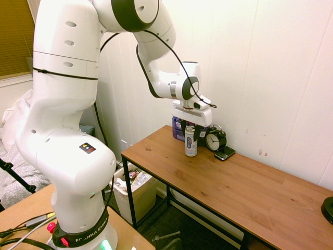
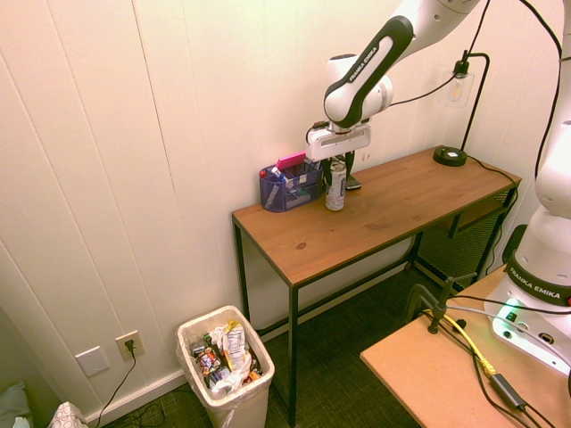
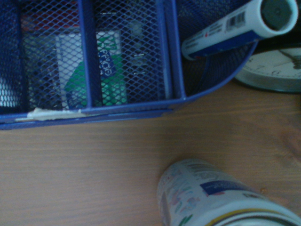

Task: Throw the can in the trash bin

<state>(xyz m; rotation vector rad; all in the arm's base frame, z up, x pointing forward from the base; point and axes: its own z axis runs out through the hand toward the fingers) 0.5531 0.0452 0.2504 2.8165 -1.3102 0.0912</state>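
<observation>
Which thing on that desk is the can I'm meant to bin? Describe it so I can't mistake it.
On the wooden desk against the white wall, look near the back corner under the gripper. The can stands upright between the blue mesh organizer and the black alarm clock. It is the only tall, slim, pale cylinder with a metal top.

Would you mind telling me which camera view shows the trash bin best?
The second exterior view: the trash bin stands whole on the floor beside the desk, its white liner and litter visible. The first exterior view shows only part of it behind the desk leg and arm. The wrist view misses it.
</observation>
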